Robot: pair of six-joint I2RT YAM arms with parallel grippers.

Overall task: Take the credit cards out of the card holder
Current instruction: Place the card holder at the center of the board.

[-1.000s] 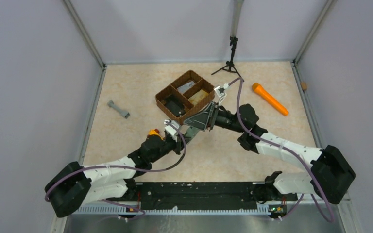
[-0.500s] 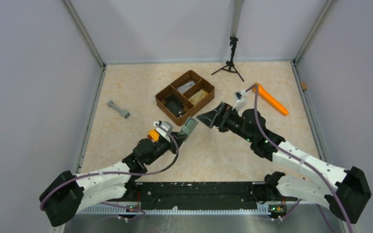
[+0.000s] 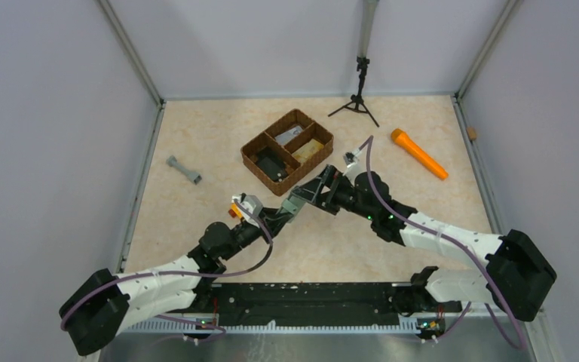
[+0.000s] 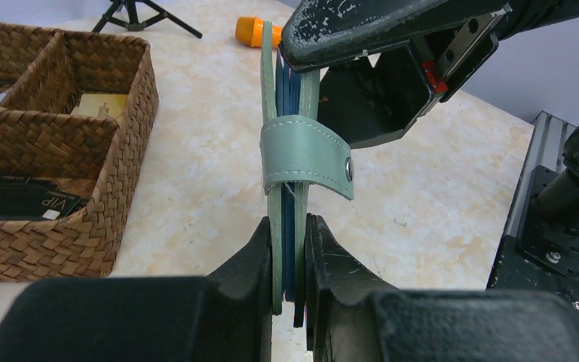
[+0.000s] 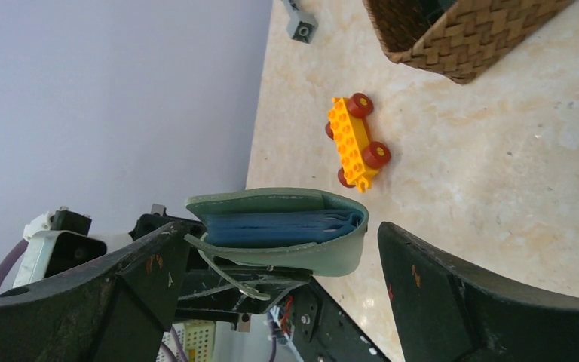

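Note:
The card holder (image 3: 295, 200) is a sage green folded wallet with blue cards (image 5: 271, 226) showing in its open end. My left gripper (image 3: 283, 211) is shut on its lower end and holds it upright above the table; the left wrist view shows it (image 4: 290, 143) clamped between the fingers (image 4: 249, 264), its strap fastened across it. My right gripper (image 3: 318, 192) is open, its jaws wide apart on either side of the holder's upper end (image 5: 301, 256) and not touching it. The right gripper also shows in the left wrist view (image 4: 377, 45).
A brown woven divided basket (image 3: 250, 162) holding small items stands just behind the grippers, also in the left wrist view (image 4: 121, 151). A yellow toy car (image 5: 356, 142) lies below the holder. An orange cylinder (image 3: 418, 153), a grey piece (image 3: 184, 170) and a black tripod (image 3: 358, 102) lie farther off.
My right gripper swung away to the right, then came back down to the holder's upper end, opening wider. My left gripper kept its hold and shifted slightly.

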